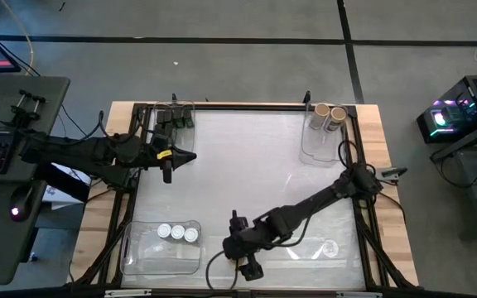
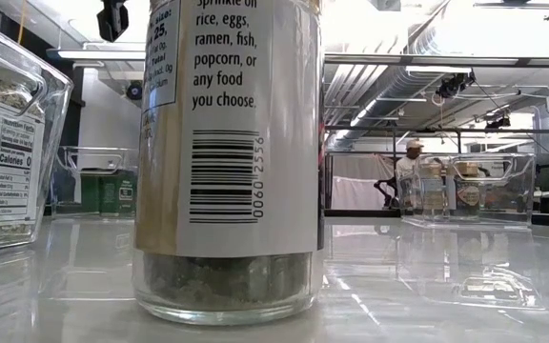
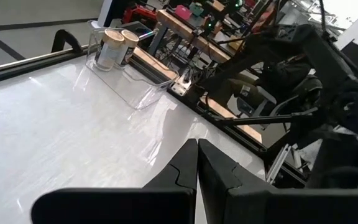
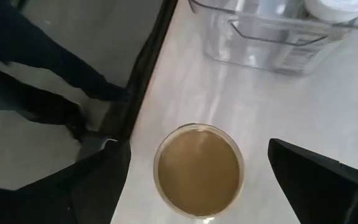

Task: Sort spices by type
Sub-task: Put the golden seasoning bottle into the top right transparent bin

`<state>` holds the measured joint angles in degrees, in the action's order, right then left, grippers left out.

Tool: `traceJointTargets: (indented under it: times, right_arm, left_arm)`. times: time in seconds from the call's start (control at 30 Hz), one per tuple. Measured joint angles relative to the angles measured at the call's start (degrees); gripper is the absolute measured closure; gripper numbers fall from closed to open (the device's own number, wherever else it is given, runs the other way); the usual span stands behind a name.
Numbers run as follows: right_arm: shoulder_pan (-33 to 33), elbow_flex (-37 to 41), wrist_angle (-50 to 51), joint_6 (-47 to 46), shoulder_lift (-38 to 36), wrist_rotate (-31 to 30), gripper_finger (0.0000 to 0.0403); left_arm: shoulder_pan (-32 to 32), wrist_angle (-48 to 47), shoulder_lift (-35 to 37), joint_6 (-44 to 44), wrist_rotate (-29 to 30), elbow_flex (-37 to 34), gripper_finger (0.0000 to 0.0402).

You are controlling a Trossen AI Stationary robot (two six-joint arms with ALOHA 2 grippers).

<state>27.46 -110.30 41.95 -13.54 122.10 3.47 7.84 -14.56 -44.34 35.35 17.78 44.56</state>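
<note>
My right tool [image 4: 191, 180] hangs released over the tan-topped jar [image 4: 197, 169]; I'd center, drop straight, then squeeze. Left tool [image 3: 196, 168] clenched, waiting.

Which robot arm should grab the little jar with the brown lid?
The right one, probably. Its right claw is open and hangs right over the round tan-lidded glass jar, one finger either side. The left claw is shut, across the table by the clear bin of black boxes.

Table middle [image 1: 247, 165] open; bins [image 1: 162, 248] crowd corners.
</note>
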Motion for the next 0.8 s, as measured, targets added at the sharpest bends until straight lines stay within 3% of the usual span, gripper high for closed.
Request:
traceJointTargets:
  times: [0.17,0.8]
  right_arm:
    - [1.0,-0.2,1.1,2.0,0.0,-6.0,0.0027]
    - [1.2,-0.1,1.0,1.5,4.5,-3.9,0.0027]
  left_arm:
    - [0.0,-1.0,0.0,0.0,0.0,0.0,0.0401]
    - [0.0,-2.5,0.0,0.0,-0.1,0.0,0.0401]
